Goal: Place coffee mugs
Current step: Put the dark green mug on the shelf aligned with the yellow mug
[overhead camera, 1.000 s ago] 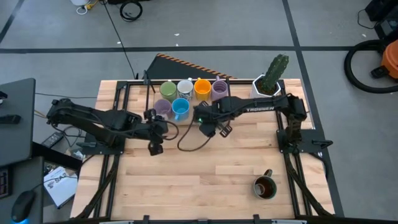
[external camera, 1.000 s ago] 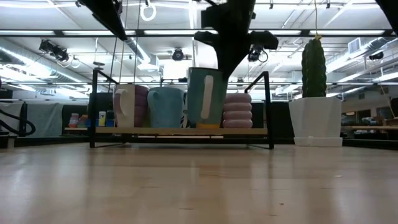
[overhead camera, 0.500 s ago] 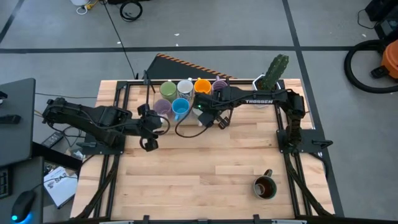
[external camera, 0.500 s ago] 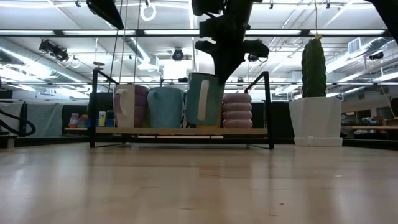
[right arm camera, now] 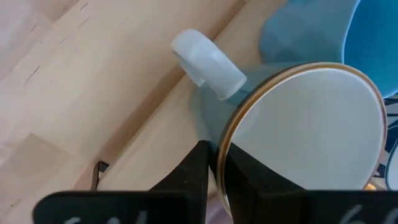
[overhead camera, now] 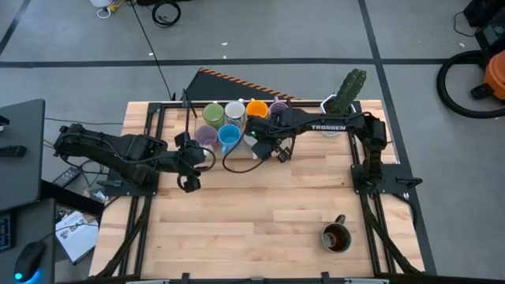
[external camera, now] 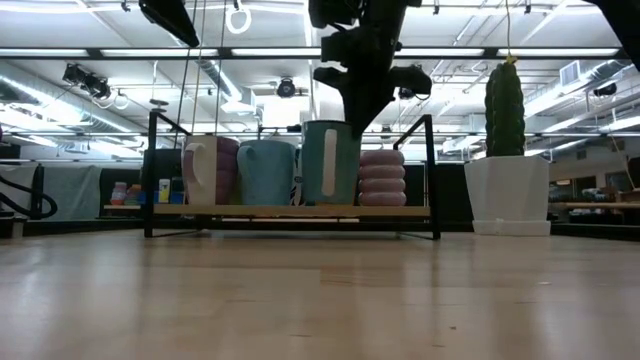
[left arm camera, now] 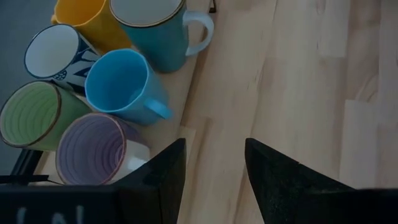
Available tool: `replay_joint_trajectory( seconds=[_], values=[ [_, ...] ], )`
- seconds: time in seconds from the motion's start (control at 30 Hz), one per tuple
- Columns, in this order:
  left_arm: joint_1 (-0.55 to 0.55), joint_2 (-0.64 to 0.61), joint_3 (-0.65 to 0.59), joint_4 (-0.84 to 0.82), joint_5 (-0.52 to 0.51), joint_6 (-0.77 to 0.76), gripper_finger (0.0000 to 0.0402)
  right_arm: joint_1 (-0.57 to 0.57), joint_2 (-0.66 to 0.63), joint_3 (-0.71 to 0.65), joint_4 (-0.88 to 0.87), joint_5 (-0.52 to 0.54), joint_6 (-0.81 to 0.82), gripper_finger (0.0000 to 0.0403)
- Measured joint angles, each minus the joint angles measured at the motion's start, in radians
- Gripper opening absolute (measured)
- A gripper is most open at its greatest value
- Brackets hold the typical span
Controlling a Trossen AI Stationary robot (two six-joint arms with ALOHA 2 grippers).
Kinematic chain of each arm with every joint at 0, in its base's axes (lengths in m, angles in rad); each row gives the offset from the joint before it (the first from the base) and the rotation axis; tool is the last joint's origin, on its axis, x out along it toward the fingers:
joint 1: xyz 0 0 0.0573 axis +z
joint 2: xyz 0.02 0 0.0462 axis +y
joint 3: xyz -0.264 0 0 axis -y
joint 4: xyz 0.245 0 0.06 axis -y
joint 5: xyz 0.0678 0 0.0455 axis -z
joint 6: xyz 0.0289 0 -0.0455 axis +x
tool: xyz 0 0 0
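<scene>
Seven mugs (left arm camera: 118, 87) on rack (external camera: 290, 211) (one gripped), one apart (overhead camera: 336, 237)

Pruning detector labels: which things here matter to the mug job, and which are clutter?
Job:
teal mug, gripped by right pincer
green mug, white mug, orange mug, blue mug, lavender mug, second lavender mug
brown mug
rack
left pincer

Clutter:
cactus pot
coiled floor cable

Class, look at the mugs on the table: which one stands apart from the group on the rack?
The dark brown mug. It sits alone near the table's front right corner, while the others cluster on the rack at the back.
</scene>
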State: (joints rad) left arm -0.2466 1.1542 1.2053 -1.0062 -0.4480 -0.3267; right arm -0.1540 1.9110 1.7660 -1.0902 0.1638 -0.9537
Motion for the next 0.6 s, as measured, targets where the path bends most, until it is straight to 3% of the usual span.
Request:
replay_joint_trajectory(
  seconds=[0.4, 0.6],
  values=[
    [-0.045, 0.0, 0.0, 0.025, 0.0, -0.002, 0.0172, -0.039, 0.0, 0.0, 0.018, 0.056, 0.01, 0.0051],
    [-0.057, 0.0, 0.0, 0.027, 0.0, -0.004, 0.0172, -0.047, 0.001, 0.0, 0.03, 0.055, 0.003, 0.0072]
  ],
)
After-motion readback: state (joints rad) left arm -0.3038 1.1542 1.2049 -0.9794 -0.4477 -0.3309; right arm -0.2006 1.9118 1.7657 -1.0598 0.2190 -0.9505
